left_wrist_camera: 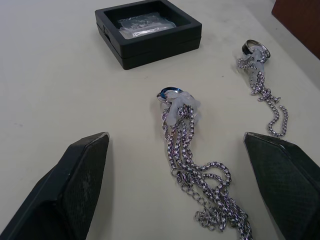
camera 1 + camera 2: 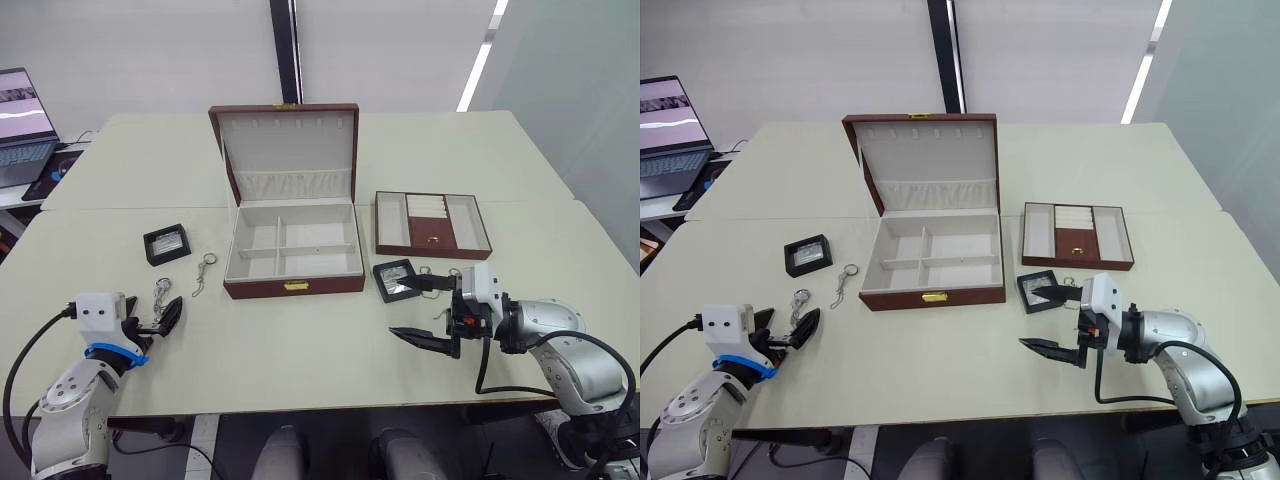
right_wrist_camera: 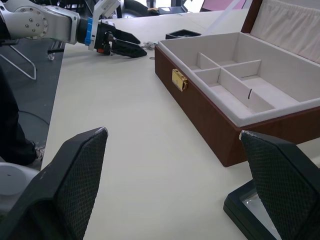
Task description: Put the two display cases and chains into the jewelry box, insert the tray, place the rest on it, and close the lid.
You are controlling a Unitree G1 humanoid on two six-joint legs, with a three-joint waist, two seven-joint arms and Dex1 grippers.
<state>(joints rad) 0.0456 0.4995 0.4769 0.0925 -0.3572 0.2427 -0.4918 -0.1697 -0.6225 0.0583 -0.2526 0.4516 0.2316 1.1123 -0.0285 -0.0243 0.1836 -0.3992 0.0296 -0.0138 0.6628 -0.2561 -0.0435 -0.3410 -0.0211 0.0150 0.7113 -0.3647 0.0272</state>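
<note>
Reddish-brown jewelry box (lid raised) shows cream compartments.

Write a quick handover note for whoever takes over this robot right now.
Left gripper: open, empty, low over the table with the nearer chain between its fingers.
Right gripper: open, empty, beside the right display case.
Jewelry box: lid up, compartments empty.
Left display case and the second chain lie on the table left of the box.
Tray sits on the table right of the box, not inserted.
Done: nothing packed yet.
Left: both cases and chains into the box, tray in, remaining items on it, lid shut.
</note>
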